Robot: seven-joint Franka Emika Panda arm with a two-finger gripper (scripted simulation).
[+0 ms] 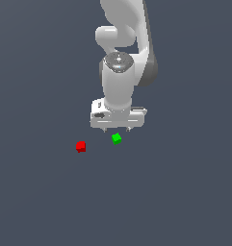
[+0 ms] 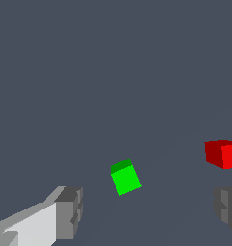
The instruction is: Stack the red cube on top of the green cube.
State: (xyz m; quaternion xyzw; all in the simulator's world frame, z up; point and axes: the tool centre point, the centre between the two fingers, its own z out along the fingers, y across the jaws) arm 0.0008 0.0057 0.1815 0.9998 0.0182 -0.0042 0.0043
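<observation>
Gripper (image 1: 116, 129) hangs spread and empty above the green cube (image 1: 116, 139); red cube (image 1: 81, 146) sits beside green, unpicked. Next: reach over, grasp red.

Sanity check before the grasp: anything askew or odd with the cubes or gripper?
Nothing stands out. The red cube and green cube sit apart on the floor, both intact. The gripper is open and empty, hanging nearer the green cube than the red.

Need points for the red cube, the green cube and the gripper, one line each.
red cube (image 1: 81, 146), exterior view: on its front face.
green cube (image 1: 116, 138), exterior view: on its visible middle.
gripper (image 1: 117, 129), exterior view: midway between the fingertips; the jaws stand apart, holding nothing.
</observation>
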